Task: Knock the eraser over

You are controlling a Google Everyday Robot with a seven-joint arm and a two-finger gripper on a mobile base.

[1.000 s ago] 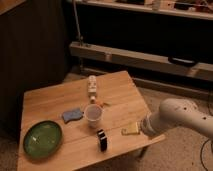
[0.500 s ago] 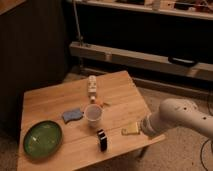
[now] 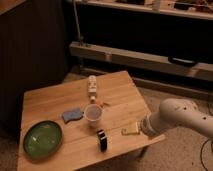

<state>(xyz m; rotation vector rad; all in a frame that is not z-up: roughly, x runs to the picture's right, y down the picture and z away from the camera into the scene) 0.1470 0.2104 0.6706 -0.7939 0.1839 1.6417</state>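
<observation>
Near edge of the wooden table (image 3: 75,156): the eraser (image 3: 102,140) stands upright on a short end, a black block with a pale band, just inside the front edge. It is not touching anything. Level with it at the near left lies the green plate (image 3: 42,140), well apart. To the eraser's right, the flat tan piece (image 3: 131,131) is the gripper (image 3: 142,127) at the tip of the white arm (image 3: 180,117), low over the table's right front corner. It is fully spread and appears to hold nothing, and it is clear of the eraser. Judgement on handling: the block looks small, light and stiff, tall on a narrow footprint, so it should tip at a slight nudge. No grasp is needed. Contact is best made high on a broad face, since a low push would likely slide it along the wood instead. Because it stands close to the edge, a shove towards the table's interior looks safer than one outward. Behind the eraser is the white cup (image 3: 93,114), near but apart, which a sweep could catch. The blue sponge (image 3: 72,115) lies to the cup's left. Farthest back lies a pale bottle-like item (image 3: 92,87), on its side, identity unclear
</observation>
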